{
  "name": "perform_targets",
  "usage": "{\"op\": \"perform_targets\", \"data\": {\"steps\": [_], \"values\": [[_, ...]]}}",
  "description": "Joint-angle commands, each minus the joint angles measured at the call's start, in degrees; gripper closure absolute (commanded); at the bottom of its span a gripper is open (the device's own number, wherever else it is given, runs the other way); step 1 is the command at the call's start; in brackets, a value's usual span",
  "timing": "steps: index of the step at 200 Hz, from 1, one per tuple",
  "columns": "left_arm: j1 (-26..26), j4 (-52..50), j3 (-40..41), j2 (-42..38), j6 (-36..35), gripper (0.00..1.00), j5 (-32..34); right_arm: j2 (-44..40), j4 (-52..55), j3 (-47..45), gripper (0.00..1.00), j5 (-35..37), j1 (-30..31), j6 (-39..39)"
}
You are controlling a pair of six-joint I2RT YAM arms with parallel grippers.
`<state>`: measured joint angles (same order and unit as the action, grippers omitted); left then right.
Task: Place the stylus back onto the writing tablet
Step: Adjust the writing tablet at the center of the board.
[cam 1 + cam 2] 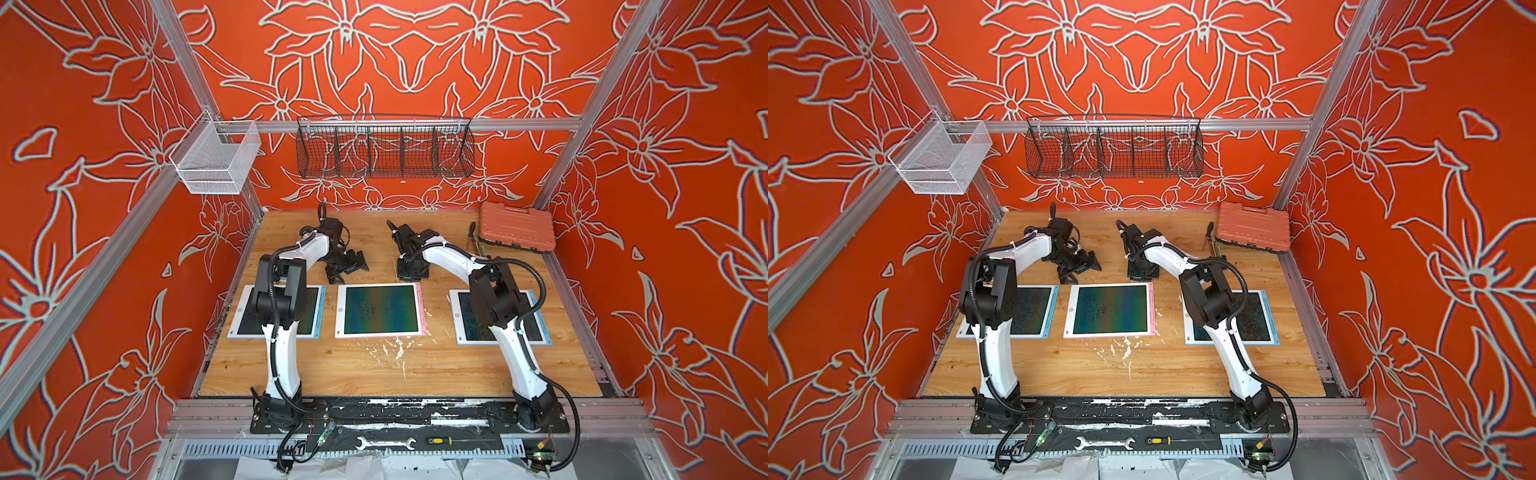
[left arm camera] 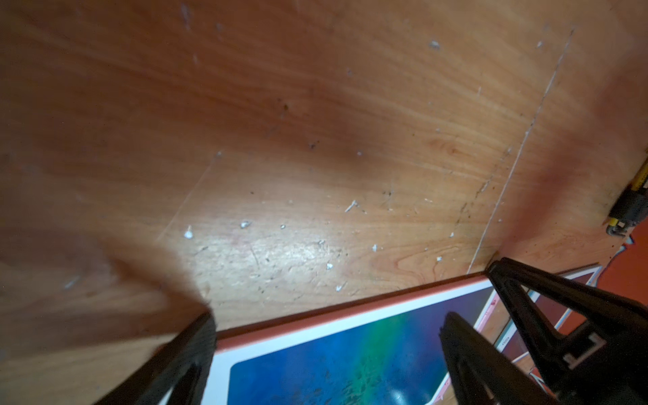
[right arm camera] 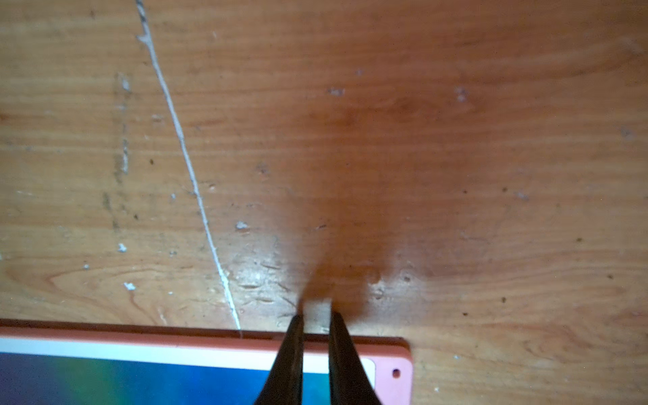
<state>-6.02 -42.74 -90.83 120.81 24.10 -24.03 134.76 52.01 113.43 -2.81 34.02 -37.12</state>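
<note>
The left gripper (image 2: 331,315) is gaping wide past the far edge of the pink tablet (image 1: 380,309); the right gripper (image 3: 317,315) beside it is standing barely parted, gripping nothing. The stylus (image 1: 420,307) is lying docked along that tablet's right edge. Arms (image 1: 284,361) are partly covering the blue tablets (image 1: 311,309) either side.

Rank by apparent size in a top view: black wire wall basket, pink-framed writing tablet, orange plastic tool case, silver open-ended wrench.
Largest to smallest:
black wire wall basket
pink-framed writing tablet
orange plastic tool case, close behind
silver open-ended wrench

White links (image 1: 284,357), black joints (image 1: 274,299), corrugated cables (image 1: 541,286)
</note>
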Motion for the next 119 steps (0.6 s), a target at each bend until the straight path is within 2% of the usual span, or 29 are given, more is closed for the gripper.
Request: {"op": "perform_targets", "data": {"steps": [1,65,119], "values": [[-0.4,-4.2,2.1,1.3,0.5,0.02,1.5,-0.3,2.6,-1.7,0.83,0.6,0.8,-1.2],[-0.4,-4.9,2.0,1.1,1.1,0.02,2.2,0.0,3.2,-0.5,0.83,1.6,1.0,-0.9],[0.2,-9.8,-6.9,3.3,-1.3,0.03,4.9,1.9,6.9,8.4,0.83,5.1,0.7,1.2]]}}
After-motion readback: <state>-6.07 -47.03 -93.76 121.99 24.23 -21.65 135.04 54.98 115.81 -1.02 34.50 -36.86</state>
